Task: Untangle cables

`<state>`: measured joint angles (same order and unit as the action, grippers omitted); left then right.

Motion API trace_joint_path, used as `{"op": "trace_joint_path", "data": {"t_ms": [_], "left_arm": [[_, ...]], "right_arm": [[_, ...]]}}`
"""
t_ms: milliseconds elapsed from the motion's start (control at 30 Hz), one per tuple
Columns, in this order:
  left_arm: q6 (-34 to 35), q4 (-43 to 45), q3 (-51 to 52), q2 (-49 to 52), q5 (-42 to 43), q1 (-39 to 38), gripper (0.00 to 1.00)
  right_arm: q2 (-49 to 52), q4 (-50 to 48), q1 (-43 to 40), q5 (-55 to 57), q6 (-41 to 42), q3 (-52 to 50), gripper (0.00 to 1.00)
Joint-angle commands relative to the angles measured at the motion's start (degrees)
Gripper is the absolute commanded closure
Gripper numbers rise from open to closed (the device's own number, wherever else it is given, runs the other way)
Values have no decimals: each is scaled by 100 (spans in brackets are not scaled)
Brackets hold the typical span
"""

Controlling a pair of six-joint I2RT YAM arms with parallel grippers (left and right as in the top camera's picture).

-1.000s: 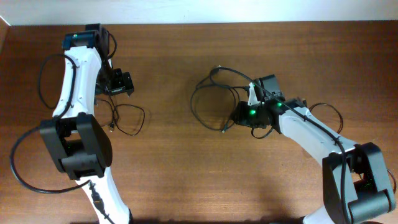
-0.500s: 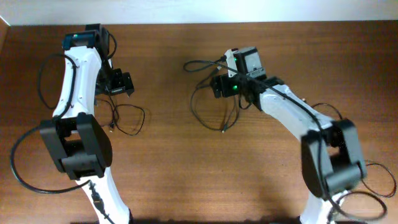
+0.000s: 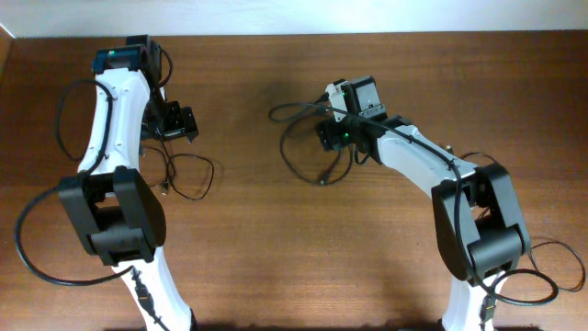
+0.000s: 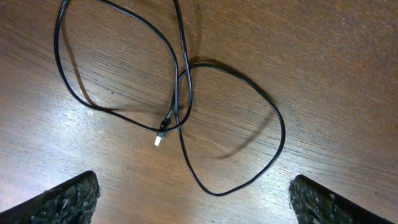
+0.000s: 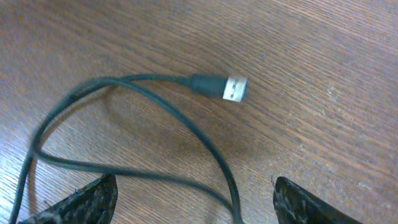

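Overhead view, right cable (image 5: 205, 83) on the table (image 3: 276, 239) partly hidden beneath its arm, left cable (image 4: 164, 126) loops beside its arm, right gripper (image 5: 199, 202) and left gripper (image 4: 199, 202) both spread wide, holding nothing, silvery plug tip (image 5: 235, 88) blurred.

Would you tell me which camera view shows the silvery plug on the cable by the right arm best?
The right wrist view: the silvery plug is close and sharp there. Overhead shows its cable only as thin loops, the plug too small to tell. The left wrist view shows a different cable.
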<state>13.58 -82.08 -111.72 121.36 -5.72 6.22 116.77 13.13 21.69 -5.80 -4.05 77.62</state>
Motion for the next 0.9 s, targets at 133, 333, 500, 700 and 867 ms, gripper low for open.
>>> {"op": "trace_joint_path", "data": {"t_ms": [133, 333, 500, 700, 867], "left_arm": [[96, -4, -94, -17, 57, -11, 1], [96, -4, -94, -17, 57, -9, 1], [96, -4, -94, -17, 57, -11, 1], [96, -4, -94, -17, 55, -11, 1], [96, -4, -94, -17, 57, -9, 1]], "right_arm": [[807, -501, 0, 31, -492, 9, 73], [-1364, 730, 0, -1897, 903, 125, 96], [-2527, 1180, 0, -3991, 2175, 125, 96], [-1969, 1803, 4, -3967, 2603, 37, 96], [-780, 1773, -44, -4019, 3104, 4, 96]]}}
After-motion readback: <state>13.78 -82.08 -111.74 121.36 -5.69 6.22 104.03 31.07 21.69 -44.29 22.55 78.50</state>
